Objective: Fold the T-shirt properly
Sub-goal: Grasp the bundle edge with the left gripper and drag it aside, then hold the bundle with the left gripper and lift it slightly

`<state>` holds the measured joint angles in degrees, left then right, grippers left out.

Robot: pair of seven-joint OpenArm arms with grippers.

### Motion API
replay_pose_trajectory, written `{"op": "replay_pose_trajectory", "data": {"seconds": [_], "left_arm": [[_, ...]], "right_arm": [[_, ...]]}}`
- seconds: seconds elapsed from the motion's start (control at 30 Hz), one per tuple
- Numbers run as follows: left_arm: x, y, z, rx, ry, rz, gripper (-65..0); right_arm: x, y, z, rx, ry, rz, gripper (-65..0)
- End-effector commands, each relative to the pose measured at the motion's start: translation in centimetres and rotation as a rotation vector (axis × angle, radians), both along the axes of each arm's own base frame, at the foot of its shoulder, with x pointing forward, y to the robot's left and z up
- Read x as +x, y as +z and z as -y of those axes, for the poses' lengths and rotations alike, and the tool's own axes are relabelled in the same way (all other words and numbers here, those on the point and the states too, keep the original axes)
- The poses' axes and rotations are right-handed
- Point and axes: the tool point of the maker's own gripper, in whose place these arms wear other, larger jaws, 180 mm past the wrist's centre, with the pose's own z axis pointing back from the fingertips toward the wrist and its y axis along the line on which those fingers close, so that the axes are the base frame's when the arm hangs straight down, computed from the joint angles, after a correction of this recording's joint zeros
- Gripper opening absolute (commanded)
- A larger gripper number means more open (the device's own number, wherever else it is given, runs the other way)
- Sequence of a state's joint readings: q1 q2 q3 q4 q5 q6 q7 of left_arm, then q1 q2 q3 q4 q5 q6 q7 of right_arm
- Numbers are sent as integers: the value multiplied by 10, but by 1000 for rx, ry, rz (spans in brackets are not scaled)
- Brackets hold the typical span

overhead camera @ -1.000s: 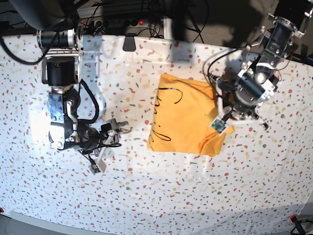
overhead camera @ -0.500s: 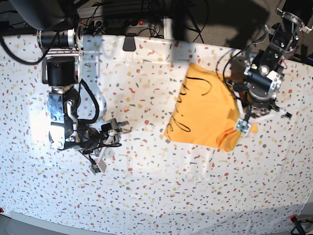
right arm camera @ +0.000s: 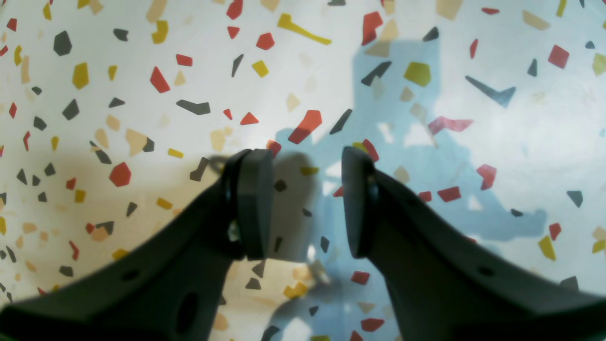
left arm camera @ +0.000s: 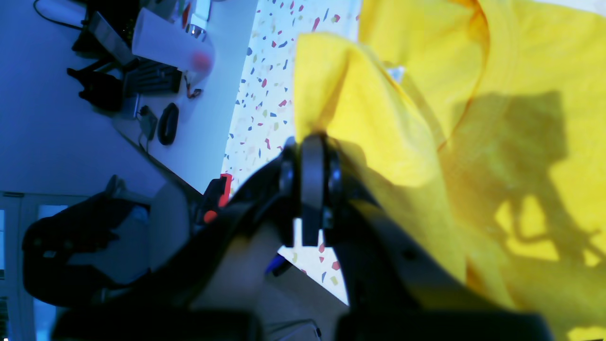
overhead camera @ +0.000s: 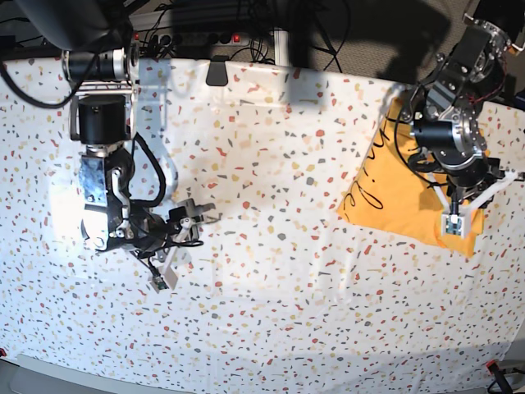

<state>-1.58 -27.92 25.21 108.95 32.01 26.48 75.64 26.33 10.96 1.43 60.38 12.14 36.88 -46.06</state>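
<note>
Your left gripper (left arm camera: 307, 156) is clamped right down on a bunched fold of the T-shirt (overhead camera: 394, 193), jaws closed with yellow cloth pinched between them, and the wrist view shows the fabric draping off to the side with the collar seam curving above it. The shirt itself sits folded up at the far side of the terrazzo tablecloth (overhead camera: 271, 312), lettering (overhead camera: 363, 187) facing up along its inner edge, and its outer part looks very near the table's border, though the arm hides exactly how near. That's my worry: if you pull any further that way, the bundle could slide off the edge or the layers could shear apart, since you're only holding one pinch and nothing pins the rest. Letting go from a height could also let the fold flop open. Your right gripper (right arm camera: 307, 203) is no help at the moment; it hangs over bare cloth well apart from the shirt, jaws partly spread, holding nothing. I'd bring the shirt back toward the middle first.
</note>
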Motion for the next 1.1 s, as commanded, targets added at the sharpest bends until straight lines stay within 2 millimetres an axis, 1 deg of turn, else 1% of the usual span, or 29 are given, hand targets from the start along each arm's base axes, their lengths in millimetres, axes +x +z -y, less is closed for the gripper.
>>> {"op": "replay_pose_trajectory", "data": {"seconds": [0.0,0.23,0.3,0.4,0.47,0.53,0.73,1.07], "left_arm": [[7,17,-4,21,3,59,-650],[7,22,-7,9,32,108,-650],[8,32,-11,60,36,139,-650],[8,55,-18,182,48,213,-650],[8,64,-20,222,52,239,-650],[8,62,-20,216,52,234,-650],[9,49,-16,175,32,172,-650],[9,48,-16,167,31,169,-650]], "right_arm": [[16,21,1,10,-2,61,-406],[15,20,1,7,-2,54,-406],[15,20,1,7,-2,54,-406],[15,20,0,14,-2,54,-406],[14,21,-3,33,-2,49,-406],[14,22,-5,53,-1,48,-406],[13,21,-5,48,2,39,-406],[11,20,-4,43,3,30,-406]]}}
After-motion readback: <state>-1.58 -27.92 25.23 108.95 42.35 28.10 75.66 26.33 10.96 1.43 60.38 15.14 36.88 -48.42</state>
